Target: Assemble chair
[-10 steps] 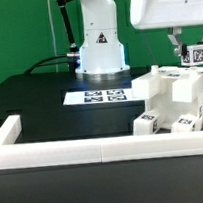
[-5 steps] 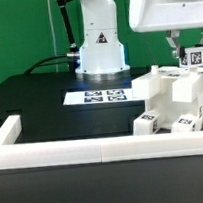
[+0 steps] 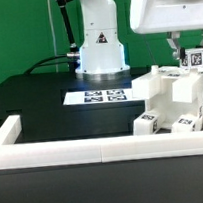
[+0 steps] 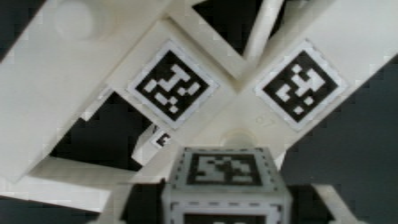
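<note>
- chair (image 3: 172, 105) — chunky white half-built lump, around 4 o'clock in the exterior view
- gripper (image 3: 190, 51) is clamped tight on a tagged bar (image 3: 197, 56)
- chair sits at 6 o'clock from the gripper — so I'd guess the bar goes straight down

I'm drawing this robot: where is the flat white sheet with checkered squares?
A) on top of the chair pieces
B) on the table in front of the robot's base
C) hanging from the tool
B: the marker board lies flat on the black table just in front of the robot's base.
</note>
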Action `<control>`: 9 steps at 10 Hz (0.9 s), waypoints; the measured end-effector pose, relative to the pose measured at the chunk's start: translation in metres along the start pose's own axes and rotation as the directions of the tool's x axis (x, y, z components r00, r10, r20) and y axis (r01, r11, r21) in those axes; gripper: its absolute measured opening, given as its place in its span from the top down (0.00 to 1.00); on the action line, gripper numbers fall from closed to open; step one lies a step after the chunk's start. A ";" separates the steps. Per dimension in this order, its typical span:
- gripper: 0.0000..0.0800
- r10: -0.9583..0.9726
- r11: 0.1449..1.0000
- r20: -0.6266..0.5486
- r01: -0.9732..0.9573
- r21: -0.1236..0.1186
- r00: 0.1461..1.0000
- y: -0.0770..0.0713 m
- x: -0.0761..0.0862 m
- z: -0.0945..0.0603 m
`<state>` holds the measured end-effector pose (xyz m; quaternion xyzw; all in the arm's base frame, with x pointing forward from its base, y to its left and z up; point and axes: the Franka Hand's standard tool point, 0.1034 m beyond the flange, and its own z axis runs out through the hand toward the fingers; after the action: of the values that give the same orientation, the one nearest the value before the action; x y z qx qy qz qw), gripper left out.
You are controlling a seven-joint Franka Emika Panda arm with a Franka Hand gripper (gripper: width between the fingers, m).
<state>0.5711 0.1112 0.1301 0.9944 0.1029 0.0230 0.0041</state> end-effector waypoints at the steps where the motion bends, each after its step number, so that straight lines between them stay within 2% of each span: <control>1: 0.64 0.001 1.000 -0.001 -0.001 0.000 1.000 0.001 0.000 0.000; 9: 0.64 0.023 1.000 0.005 -0.023 0.003 1.000 -0.003 -0.009 0.001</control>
<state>0.5621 0.1125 0.1286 0.9956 0.0915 0.0204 0.0026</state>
